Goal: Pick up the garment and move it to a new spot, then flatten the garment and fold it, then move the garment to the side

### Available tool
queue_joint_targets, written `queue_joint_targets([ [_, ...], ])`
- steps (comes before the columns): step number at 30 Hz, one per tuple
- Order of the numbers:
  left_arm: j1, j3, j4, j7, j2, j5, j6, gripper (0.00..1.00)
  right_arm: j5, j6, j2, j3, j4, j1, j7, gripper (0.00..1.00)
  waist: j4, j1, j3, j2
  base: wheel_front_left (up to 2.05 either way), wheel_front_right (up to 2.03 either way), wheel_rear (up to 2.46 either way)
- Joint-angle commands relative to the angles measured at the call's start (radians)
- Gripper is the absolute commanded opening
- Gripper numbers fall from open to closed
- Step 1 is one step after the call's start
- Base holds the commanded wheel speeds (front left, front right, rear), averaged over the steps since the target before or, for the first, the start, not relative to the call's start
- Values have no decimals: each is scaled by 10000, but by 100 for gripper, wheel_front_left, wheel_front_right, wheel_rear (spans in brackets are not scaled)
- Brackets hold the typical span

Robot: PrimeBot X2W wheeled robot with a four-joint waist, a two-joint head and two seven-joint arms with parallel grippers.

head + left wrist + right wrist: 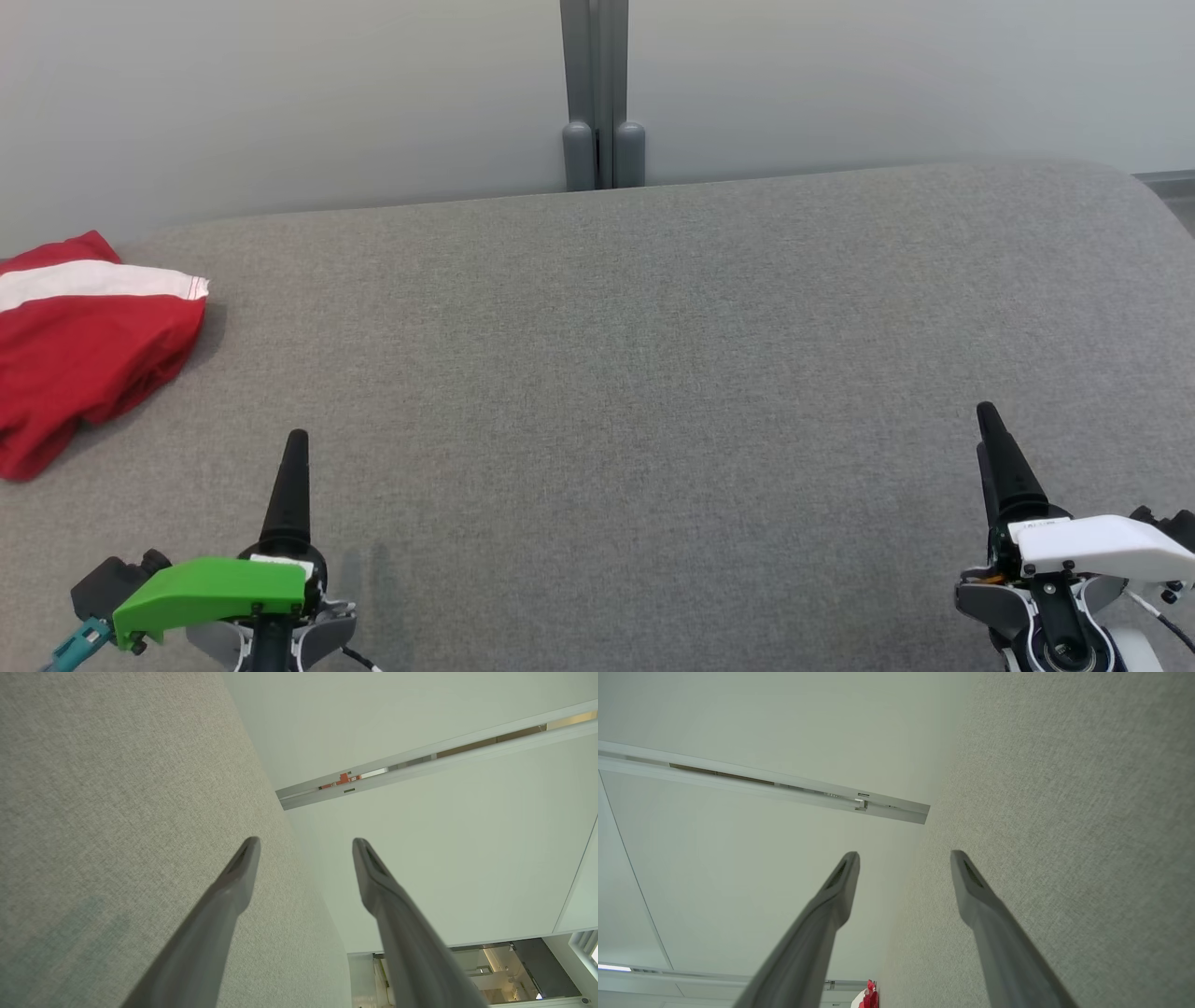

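Garment (89, 345) sits at far L edge of table (607, 392): red w/ white band, bunched in a rough fold, not neat. L gripper (306, 844) and R gripper (905, 856) both spread wide, empty, low over table's near side, well apart from garment. Judgement: if that's the fold, already set aside, task approx done. If just a heap, pick-up, flatten, fold all left. Leaning done.

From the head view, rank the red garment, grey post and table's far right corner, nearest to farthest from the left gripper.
1. Red garment, at the left gripper's left.
2. Grey post, behind the far edge, middle.
3. Table's far right corner, opposite side.
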Motion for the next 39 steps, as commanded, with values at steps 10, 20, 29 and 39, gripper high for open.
queue_joint_targets([
  [10,-178,-642,-379,-475,72,2590,446,100,-2401,6,-82,178,-721,105,-476,100,30,0,-1,-1,0,0,0],
  [20,-83,-981,-339,-818,83,4359,647,100,-4562,7,-92,310,-1109,264,-812,100,47,0,-4,-1,0,0,0],
  [29,112,-1217,-240,-1093,92,5665,783,100,-5756,7,-101,432,-1168,441,-1097,100,44,0,-43,-1,0,0,0],
  [39,243,-1529,-155,-1368,102,6853,932,100,-7257,8,-110,596,-1044,583,-1372,100,52,0,-89,-1,0,0,0],
])
